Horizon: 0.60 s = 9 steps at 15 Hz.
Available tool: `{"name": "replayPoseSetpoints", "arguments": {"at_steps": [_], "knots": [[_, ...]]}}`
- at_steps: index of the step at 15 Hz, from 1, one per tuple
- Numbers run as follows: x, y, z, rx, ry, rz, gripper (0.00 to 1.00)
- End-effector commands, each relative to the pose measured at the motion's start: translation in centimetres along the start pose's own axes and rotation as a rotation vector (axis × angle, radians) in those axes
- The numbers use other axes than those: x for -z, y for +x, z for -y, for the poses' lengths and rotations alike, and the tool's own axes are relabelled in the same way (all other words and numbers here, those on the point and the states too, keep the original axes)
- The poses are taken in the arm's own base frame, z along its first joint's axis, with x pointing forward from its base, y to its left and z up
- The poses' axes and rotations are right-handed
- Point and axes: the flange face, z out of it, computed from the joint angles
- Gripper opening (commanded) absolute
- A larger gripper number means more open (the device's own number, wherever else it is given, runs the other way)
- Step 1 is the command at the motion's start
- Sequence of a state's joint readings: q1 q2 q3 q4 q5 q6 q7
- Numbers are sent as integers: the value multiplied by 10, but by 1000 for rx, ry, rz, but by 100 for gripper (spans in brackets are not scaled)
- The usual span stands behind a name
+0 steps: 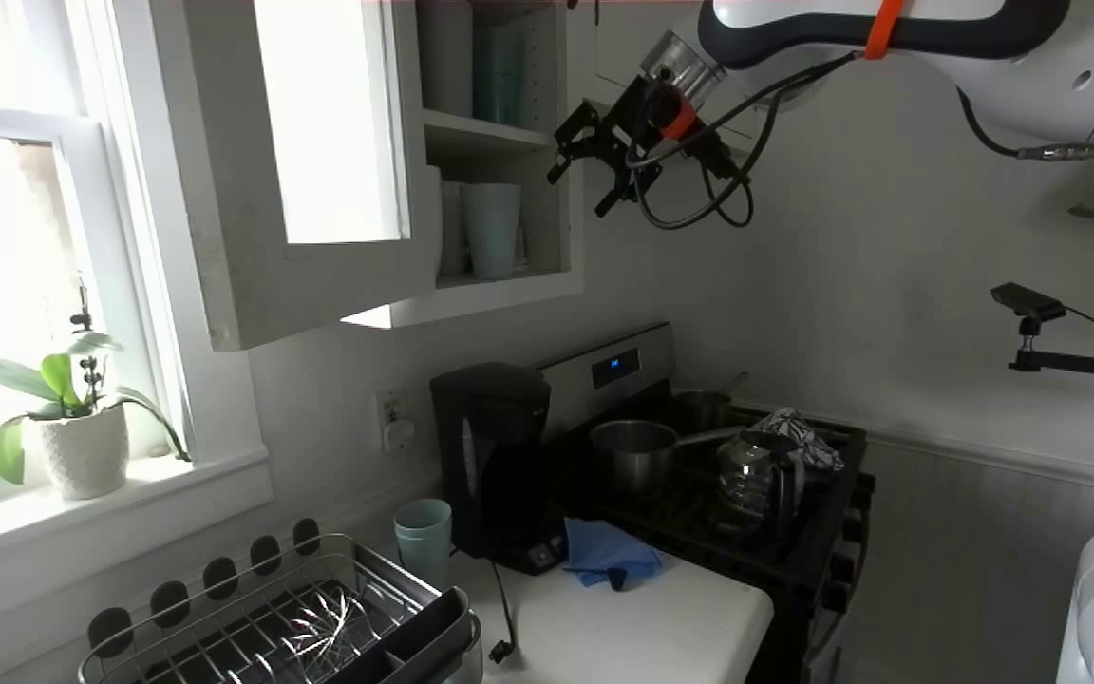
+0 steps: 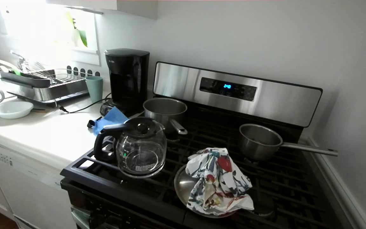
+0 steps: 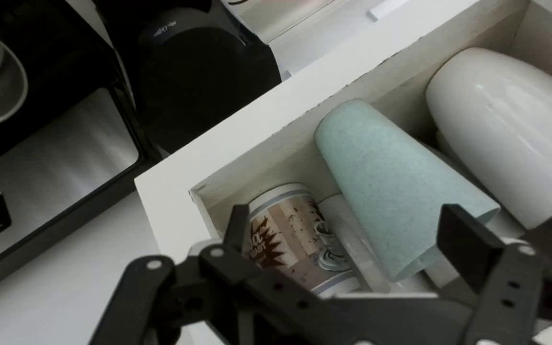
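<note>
My gripper (image 1: 577, 193) is raised in front of the open wall cabinet (image 1: 499, 296), its jaws spread wide with nothing between them. In the wrist view the gripper (image 3: 345, 218) faces the lower shelf. A pale green cup (image 3: 391, 177) stands there, also visible in an exterior view as the cup (image 1: 494, 228); it is apart from the fingers. Beside it are a brown-and-white printed mug (image 3: 295, 235), partly covered by the left finger, and a clear glass (image 3: 352, 239). A large white vessel (image 3: 506, 124) stands on the cup's far side. The gripper is out of sight in an exterior view.
The cabinet door (image 1: 319, 275) hangs open toward the window. Below stand a black coffee maker (image 2: 129, 76), a glass carafe (image 2: 141, 152), saucepans (image 2: 259, 143) on the stove and a patterned cloth (image 2: 218, 181). A dish rack (image 1: 272, 617) and stacked cups (image 1: 424, 541) occupy the counter.
</note>
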State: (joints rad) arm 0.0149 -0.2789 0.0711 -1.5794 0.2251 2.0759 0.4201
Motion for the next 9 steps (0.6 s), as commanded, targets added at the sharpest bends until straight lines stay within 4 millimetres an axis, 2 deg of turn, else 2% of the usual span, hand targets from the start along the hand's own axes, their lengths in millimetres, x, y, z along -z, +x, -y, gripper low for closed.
{"name": "replayPoseSetpoints", "arguments": {"at_steps": [1,9], "knots": [[-10,13,12,-82,8,40,100],[-25,35,37,-104,51,6,100]]}}
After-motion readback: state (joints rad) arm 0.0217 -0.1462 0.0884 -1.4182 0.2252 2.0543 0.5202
